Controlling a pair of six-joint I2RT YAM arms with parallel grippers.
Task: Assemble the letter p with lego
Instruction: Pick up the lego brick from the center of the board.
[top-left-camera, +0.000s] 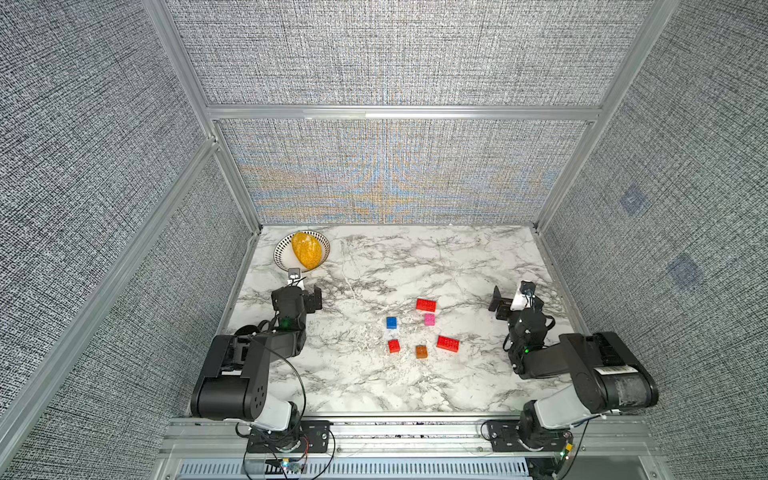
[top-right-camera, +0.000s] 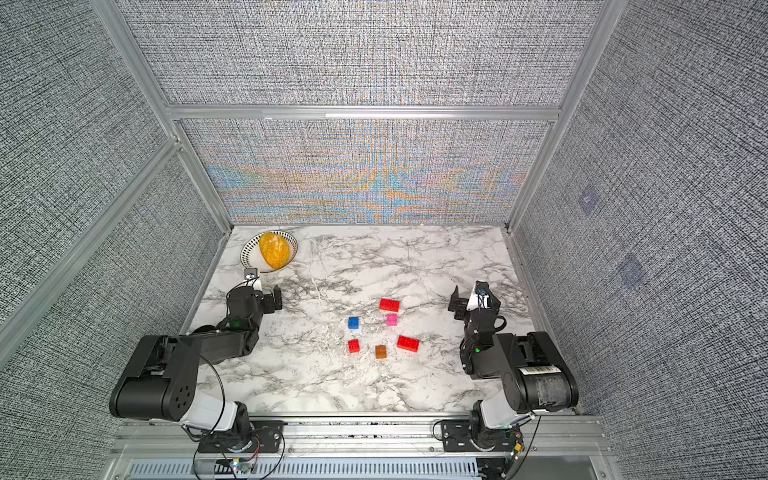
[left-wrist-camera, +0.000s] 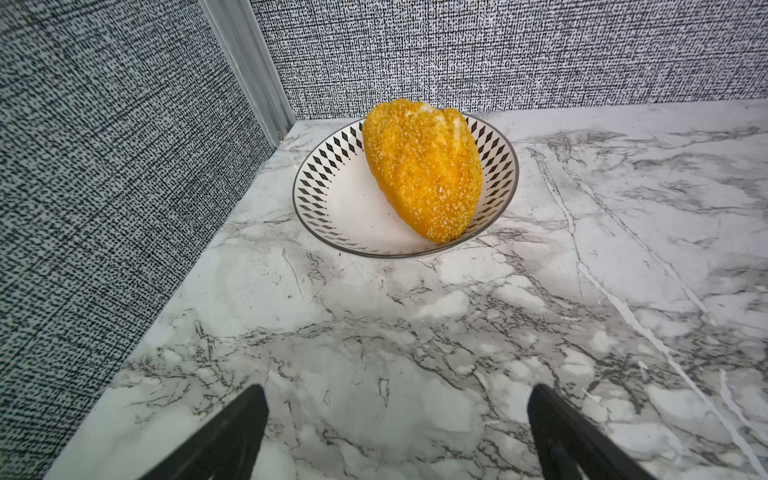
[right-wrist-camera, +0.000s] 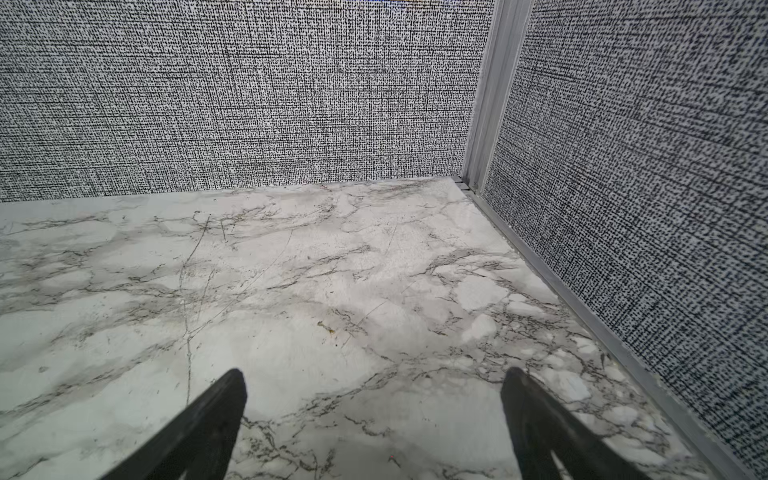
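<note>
Left hand (left-wrist-camera: 397, 390): wide open, empty, by left edge of bench (top-left-camera: 374, 266), facing patterned bowl (top-left-camera: 279, 254) with yellow crumbed bun (top-left-camera: 306, 250). Right hand (right-wrist-camera: 374, 374): wide open, empty, by right edge, facing far right corner. Lego loose between both hands, clear of each, none joined: far long red brick (top-left-camera: 426, 305), pink brick (top-left-camera: 429, 319), blue brick (top-left-camera: 391, 322), small red brick (top-left-camera: 394, 345), orange brick (top-left-camera: 421, 351), near long red brick (top-left-camera: 448, 343) closest to right hand.

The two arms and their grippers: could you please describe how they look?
Both the left arm and the right arm are chunky black housings on a white base segment, each with a small green light. A thin black cable loops beside the left one; the right carries a white barcode label. The left gripper and right gripper have tapered, matte black fingers.
</note>
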